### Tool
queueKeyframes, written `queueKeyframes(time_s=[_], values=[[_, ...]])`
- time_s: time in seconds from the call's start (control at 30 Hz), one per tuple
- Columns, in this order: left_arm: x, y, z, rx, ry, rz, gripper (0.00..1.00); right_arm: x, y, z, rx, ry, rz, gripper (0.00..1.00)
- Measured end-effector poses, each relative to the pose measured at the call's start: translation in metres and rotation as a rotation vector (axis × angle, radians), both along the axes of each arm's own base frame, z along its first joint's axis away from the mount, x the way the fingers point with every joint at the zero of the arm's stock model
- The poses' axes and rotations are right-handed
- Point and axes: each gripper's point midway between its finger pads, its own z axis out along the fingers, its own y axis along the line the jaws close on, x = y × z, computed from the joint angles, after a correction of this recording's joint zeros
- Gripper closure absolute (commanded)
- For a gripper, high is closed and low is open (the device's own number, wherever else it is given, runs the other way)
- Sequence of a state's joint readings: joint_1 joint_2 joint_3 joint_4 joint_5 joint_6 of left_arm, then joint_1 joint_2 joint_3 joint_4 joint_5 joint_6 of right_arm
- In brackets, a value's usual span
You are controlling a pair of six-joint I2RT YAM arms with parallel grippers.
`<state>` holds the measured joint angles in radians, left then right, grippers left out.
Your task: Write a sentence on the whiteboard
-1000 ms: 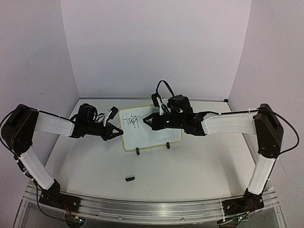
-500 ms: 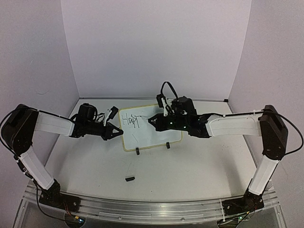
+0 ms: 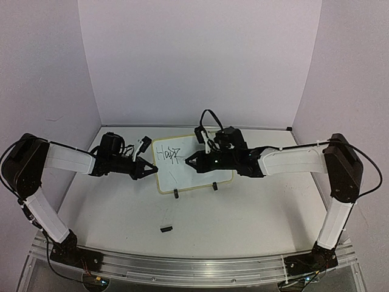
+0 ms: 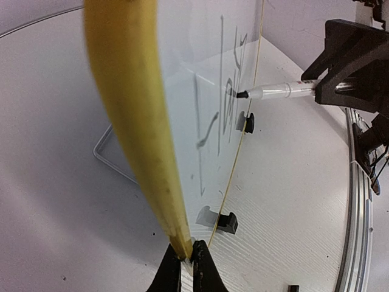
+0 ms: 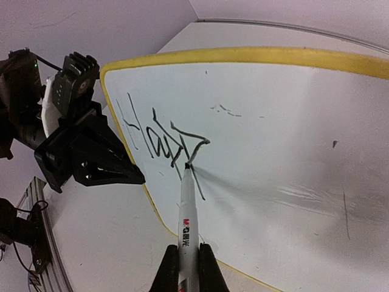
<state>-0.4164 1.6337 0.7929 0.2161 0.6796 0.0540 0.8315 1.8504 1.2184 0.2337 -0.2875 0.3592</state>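
**Right gripper pinches a marker at the board; left gripper clamps the board's rim**

The right gripper's fingers are pressed together on one marker, a white barrel with a black tip. The tip touches the whiteboard at the end of the last written stroke. In the top view this arm rises from its base at 5 o'clock and bends at an elbow near 3 o'clock. Its forearm lies level toward 9 o'clock, so the gripper hangs over the middle of the board.

The left arm mirrors it: base at 7 o'clock, elbow at 9 o'clock, forearm level toward 3 o'clock. Its gripper meets the board's 9 o'clock edge. In the left wrist view the two fingertips are squeezed onto the pale yellow rim.

One whiteboard stands propped near the centre of the table, a little toward 12 o'clock. It rests on two black clip feet, one at its 7 o'clock corner and one nearer 5 o'clock. The sentence sits in the board's 10 o'clock corner. Only one short cluster of black strokes shows, beginning with an H; the later letters are hard to read.

One small black piece lies on the table at 6 o'clock from the board, well apart from both grippers.
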Motion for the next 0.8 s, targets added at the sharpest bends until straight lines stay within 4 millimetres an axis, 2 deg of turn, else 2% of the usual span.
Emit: queueKeyframes(time_s=[0.43, 0.53, 0.8], values=[[0.0, 0.0, 0.0, 0.0, 0.0, 0.0, 1.0, -0.004, 0.001, -0.003, -0.009, 0.006, 0.023, 1.0], [0.0, 0.0, 0.0, 0.0, 0.0, -0.002, 1.0, -0.007, -0.001, 0.007, 0.004, -0.004, 0.026, 1.0], [0.0, -0.001, 0.0, 0.001, -0.001, -0.003, 1.0, -0.017, -0.013, 0.049, 0.063, -0.059, 0.025, 1.0]])
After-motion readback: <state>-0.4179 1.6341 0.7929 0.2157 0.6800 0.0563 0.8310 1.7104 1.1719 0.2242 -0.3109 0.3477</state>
